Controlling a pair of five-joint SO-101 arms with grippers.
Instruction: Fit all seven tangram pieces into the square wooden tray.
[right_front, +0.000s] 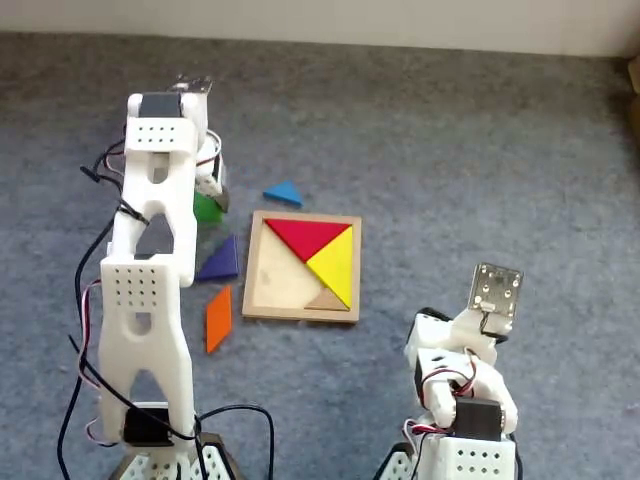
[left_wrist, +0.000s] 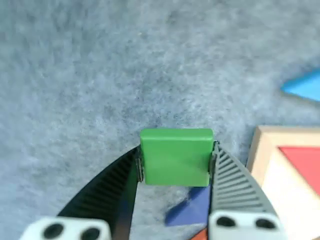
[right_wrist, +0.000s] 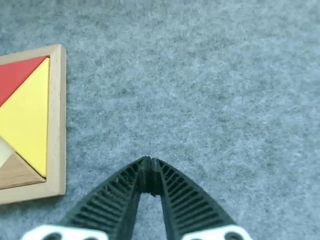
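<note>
Left pincer (left_wrist: 175, 167) clamps the green piece (left_wrist: 175, 152) by 2 opposite edges, just left of the tray (right_front: 300, 316) at frame centre, probably ready to carry it over the rim. Right pincer (right_wrist: 150, 177) rests closed at lower right, clear of the work.

Left arm (right_front: 148, 290) stretched far forward, left gripper (left_wrist: 176, 159) clamped on the green piece (left_wrist: 175, 147); right arm (right_front: 462, 395) folded back near its base, right gripper (right_wrist: 149, 172) closed, fingertips touching
</note>
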